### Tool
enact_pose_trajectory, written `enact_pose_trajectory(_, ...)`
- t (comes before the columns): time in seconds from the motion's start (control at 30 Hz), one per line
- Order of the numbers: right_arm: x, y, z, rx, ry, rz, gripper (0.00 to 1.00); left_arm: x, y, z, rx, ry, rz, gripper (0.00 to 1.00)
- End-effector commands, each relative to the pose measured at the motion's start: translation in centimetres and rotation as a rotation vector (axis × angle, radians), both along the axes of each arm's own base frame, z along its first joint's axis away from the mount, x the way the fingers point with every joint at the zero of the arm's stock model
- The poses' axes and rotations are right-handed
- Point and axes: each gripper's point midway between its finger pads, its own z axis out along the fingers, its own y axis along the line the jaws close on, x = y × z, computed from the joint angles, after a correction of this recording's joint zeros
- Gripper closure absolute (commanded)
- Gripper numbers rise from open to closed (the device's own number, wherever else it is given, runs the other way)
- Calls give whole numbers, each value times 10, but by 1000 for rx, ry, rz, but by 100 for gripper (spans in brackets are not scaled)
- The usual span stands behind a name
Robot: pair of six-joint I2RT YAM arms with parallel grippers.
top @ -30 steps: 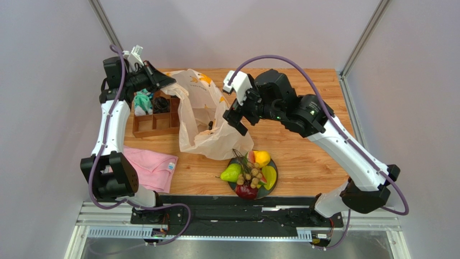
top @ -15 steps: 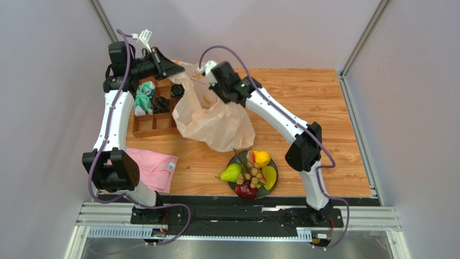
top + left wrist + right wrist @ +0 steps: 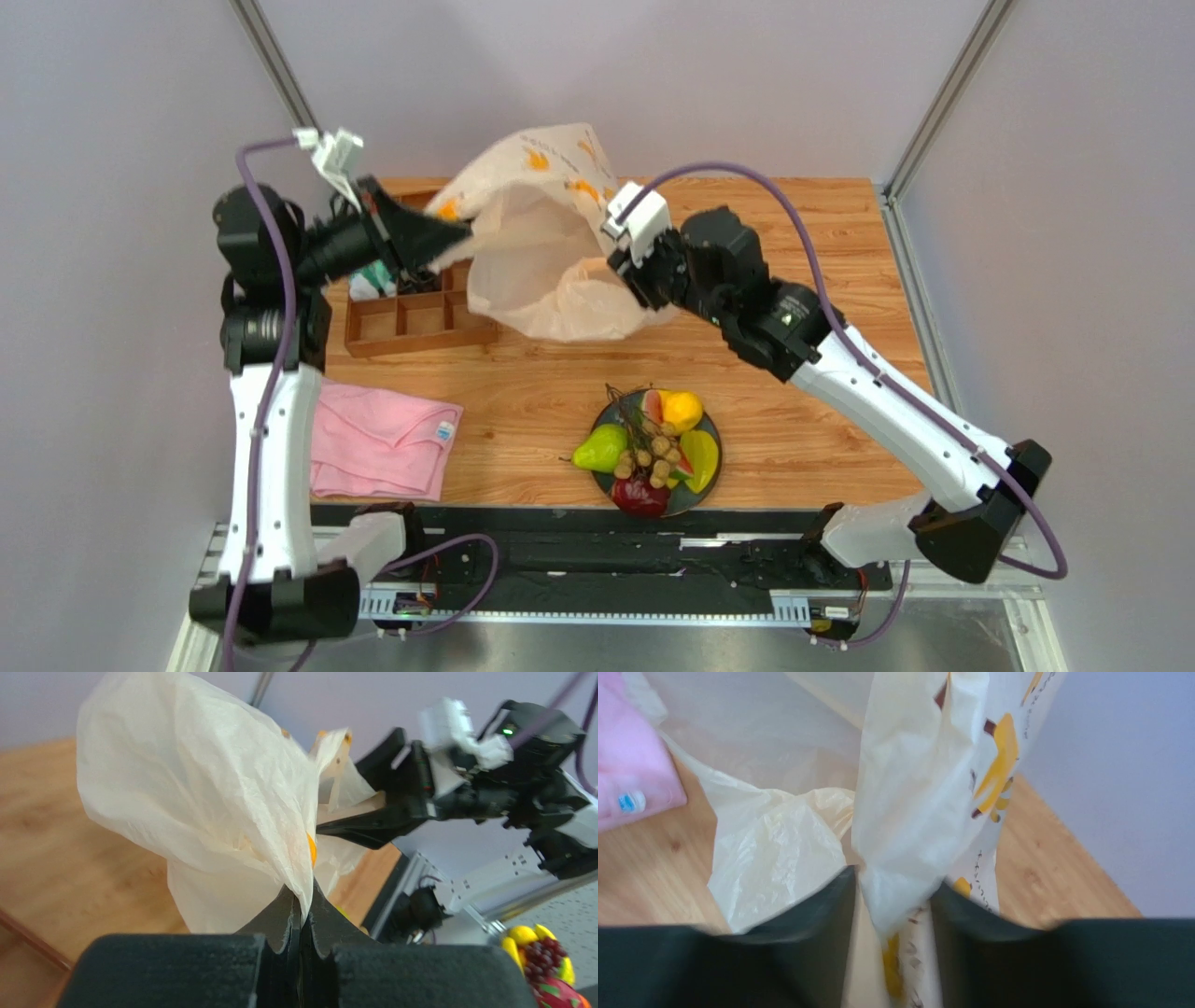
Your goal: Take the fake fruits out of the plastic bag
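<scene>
The plastic bag (image 3: 540, 238), cream-white with banana prints, hangs in the air above the back of the table. My left gripper (image 3: 446, 241) is shut on its left edge; the left wrist view shows the jaws (image 3: 302, 906) pinching the film (image 3: 196, 798). My right gripper (image 3: 622, 273) is at the bag's right side. In the right wrist view its jaws (image 3: 896, 896) stand apart with a fold of the bag (image 3: 920, 798) between them. The fake fruits lie on a dark plate (image 3: 603, 483) near the front: green pear (image 3: 601, 448), yellow mango (image 3: 682, 410), grapes (image 3: 652, 455), red apple (image 3: 640, 493).
A wooden compartment tray (image 3: 407, 319) stands at the back left under my left gripper, with a teal sock (image 3: 369, 284) in it. A folded pink cloth (image 3: 379, 437) lies at the front left. The plate sits below and in front of the hanging bag.
The bag was already held up by my left gripper and now hangs higher. My left arm has risen and pulled its edge up. My right arm has shifted to the bag's right side.
</scene>
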Motion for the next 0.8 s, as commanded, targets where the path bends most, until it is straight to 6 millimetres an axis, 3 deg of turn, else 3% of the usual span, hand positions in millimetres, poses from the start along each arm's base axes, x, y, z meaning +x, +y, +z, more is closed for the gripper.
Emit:
enact_pose_trajectory(0.0,-10,-29,-136,-217,199,-47,36,-17,1,-125,50,317,18,100)
enact_pose_trajectory(0.03,-10,-30,-138,-210,207,-61,26,-16,0,-141,49,366,32,100)
enact_pose_trajectory(0.1,-14,-23,-131,-186,232,-33,23,-5,-4,-173,50,485,62,100)
enact_pose_trajectory(0.13,-17,-8,-102,-124,221,22,17,-1,-7,-177,27,534,65,100)
enact_pose_trajectory(0.17,-19,-3,-90,-110,219,29,12,7,-11,-175,9,513,49,100)
enact_pose_trajectory(0.2,-23,6,-77,-80,216,64,0,13,-12,-175,-6,516,51,100)
enact_pose_trajectory(0.23,-21,17,-46,-33,172,88,0,17,-12,-173,-13,511,62,100)
enact_pose_trajectory(0.3,-29,32,-18,-6,121,141,0,25,-11,-166,2,495,67,100)
enact_pose_trajectory(0.37,-44,54,4,21,86,244,7,28,-12,-158,10,492,56,100)
enact_pose_trajectory(0.4,-51,63,4,13,87,292,10,32,-12,-160,7,506,54,100)
enact_pose_trajectory(0.43,-62,74,0,0,97,363,20,33,-13,-157,2,508,52,100)
enact_pose_trajectory(0.5,-77,93,-25,-100,111,466,31,39,-12,-152,-8,511,55,100)
enact_pose_trajectory(0.53,-83,98,-35,-129,128,508,45,41,-13,-150,-16,521,54,100)
enact_pose_trajectory(0.57,-89,103,-63,-200,176,542,49,43,-14,-143,-20,511,48,100)
enact_pose_trajectory(0.6,-88,103,-74,-251,170,563,56,45,-14,-142,-21,518,47,100)
enact_pose_trajectory(0.7,-77,95,-117,-425,197,570,67,46,-15,-133,-24,508,35,100)
enact_pose_trajectory(0.77,-69,85,-132,-497,219,555,69,46,-16,-129,-29,510,28,100)
